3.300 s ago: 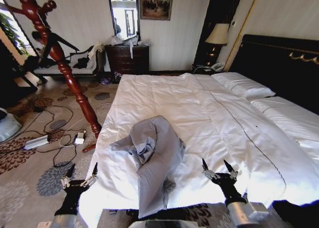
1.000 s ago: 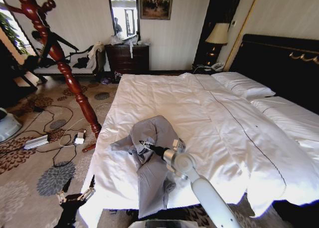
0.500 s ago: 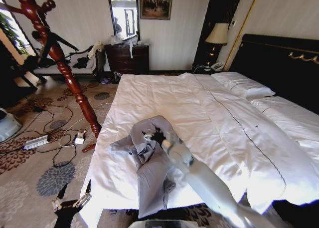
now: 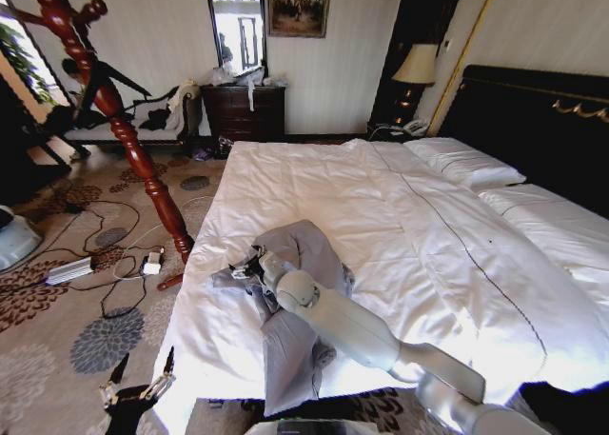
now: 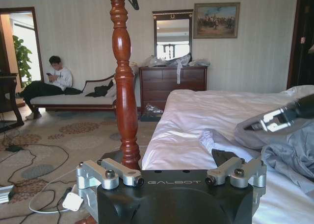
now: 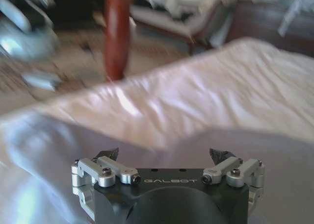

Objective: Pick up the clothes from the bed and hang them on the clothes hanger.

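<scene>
Your right gripper (image 4: 245, 266) sits left of centre in the head view, reaching over the crumpled grey shirt (image 4: 300, 311) at its left edge; in the right wrist view its fingers (image 6: 109, 154) stand spread wide with nothing between them, grey cloth lying just below. You see the shirt heaped on the near left part of the bed (image 4: 400, 226), one end trailing over the bed's near edge at the bottom of the frame; the white duvet around it is bare. Your left gripper (image 4: 138, 389) hangs low in the lower left corner, beside the bed and over the patterned carpet (image 4: 57, 302); its fingers (image 5: 122, 171) are spread apart and hold nothing. A turned red wooden post (image 4: 114, 121) leans across the upper left; a black hanger (image 4: 100, 85) hangs on it.
</scene>
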Controlling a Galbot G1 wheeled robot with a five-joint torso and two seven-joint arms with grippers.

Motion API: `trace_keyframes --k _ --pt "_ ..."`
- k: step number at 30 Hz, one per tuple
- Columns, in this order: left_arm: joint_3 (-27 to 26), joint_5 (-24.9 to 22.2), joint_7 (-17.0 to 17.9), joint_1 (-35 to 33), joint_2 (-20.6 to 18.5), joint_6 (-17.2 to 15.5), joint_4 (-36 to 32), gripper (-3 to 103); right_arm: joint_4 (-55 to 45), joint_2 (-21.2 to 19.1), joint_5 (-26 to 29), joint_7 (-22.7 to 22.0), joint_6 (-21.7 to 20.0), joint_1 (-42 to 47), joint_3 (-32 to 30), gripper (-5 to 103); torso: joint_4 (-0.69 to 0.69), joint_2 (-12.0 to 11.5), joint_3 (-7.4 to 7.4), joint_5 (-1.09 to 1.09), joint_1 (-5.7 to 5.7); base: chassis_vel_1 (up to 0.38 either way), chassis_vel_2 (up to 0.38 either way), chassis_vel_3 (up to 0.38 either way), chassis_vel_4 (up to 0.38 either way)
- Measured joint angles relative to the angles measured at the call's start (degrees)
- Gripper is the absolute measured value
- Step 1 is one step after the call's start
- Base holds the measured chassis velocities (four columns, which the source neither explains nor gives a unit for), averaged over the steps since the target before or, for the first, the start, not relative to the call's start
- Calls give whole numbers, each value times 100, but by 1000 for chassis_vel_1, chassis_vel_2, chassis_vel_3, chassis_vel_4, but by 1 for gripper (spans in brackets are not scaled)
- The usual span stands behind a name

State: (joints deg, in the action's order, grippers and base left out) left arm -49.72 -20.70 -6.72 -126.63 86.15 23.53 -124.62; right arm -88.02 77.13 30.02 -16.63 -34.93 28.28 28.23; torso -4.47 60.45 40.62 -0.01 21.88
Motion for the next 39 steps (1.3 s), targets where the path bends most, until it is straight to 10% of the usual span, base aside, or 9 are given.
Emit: trace_keyframes --k 10,32,39 --pt "37 -102 9 96 -58 28 155 100 412 171 79 -525 -752 -299 516 94 1 0 0 0 0 0 0 0 0" --pt "39 -263 39 80 -94 113 221 100 480 179 344 -853 -738 -473 533 14 1 0 0 1 0 0 0 0 0" --pt "43 -263 42 101 -91 105 202 100 320 207 1381 -1290 -730 -460 71 0 2 0 0 1 0 0 0 0 0"
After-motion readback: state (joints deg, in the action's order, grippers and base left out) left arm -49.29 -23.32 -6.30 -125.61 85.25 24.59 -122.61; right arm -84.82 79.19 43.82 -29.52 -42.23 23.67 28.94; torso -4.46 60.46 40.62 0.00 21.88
